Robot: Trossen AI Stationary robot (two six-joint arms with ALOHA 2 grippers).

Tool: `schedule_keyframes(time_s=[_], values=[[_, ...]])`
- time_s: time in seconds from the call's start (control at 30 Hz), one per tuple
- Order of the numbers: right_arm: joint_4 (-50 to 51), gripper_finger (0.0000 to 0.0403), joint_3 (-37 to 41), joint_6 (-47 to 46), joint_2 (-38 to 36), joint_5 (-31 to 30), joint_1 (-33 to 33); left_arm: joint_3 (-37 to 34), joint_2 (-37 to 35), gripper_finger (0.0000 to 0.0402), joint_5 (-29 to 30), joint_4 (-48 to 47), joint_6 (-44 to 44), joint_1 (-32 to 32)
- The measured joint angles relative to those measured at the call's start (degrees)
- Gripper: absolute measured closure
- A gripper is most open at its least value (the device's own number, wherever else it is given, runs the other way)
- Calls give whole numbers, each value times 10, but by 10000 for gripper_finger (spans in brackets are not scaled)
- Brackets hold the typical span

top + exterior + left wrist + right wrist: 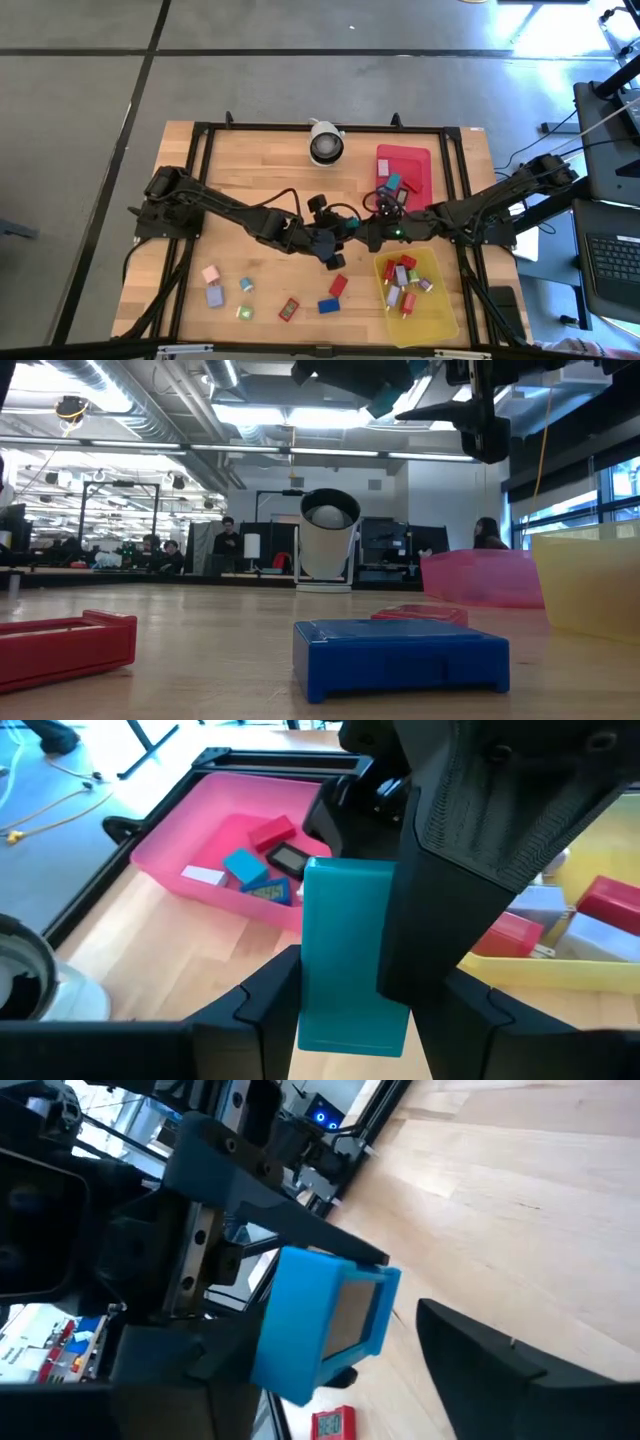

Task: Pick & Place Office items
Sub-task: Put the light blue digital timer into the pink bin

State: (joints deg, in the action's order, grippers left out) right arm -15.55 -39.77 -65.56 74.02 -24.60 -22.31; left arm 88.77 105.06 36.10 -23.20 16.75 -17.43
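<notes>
Nearest to the low camera, a blue block (400, 655) is seen lying flat on the wooden table (200, 670), and a red block (60, 645) is seen to its side. From above, more office items are found loose along the same front strip of the table: a pink block (211, 273), a lilac block (215, 295), a green block (243, 312) and a labelled red block (289, 310).

Beside them the yellow tray (445, 322) is placed, and several small blocks in red, lilac and green are contained in it.

Over the middle of the table, raised well above the wood, both arms are brought together. A teal block (345, 950) is gripped by the left gripper (355, 992), whose fingers (270, 995) are pressed on its two narrow sides. It is a flat rectangular piece with smooth plastic faces. In the right wrist view it looks more blue, and a dull grey-brown panel is set into one broad face. The right gripper (350, 1350) is held around the same block with its fingers apart. One finger (490, 1350) is clearly separated from the block, while contact at the other one cannot be told.

Farther back, the red tray (412, 158) holds some blue and red pieces. The white round camera (325, 145) stands beside it.
</notes>
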Motion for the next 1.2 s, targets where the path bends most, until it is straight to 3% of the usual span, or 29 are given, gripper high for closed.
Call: schedule_keyframes(time_s=[0.53, 0.77, 0.9, 1.2], values=[[1, 340, 0, -5, 0, -1, 1, 0, 0, 232, -1, -7, -10, 0], [4, 333, 0, 15, 0, 4, 4, 0, 0, 197, -1, 2, -12, -7], [10, 332, 0, 30, -4, 36, 26, 0, 0, 178, 8, -1, 6, -12], [123, 335, 1, 43, -28, 107, 91, 0, -1, 160, 32, -7, 52, -14]])
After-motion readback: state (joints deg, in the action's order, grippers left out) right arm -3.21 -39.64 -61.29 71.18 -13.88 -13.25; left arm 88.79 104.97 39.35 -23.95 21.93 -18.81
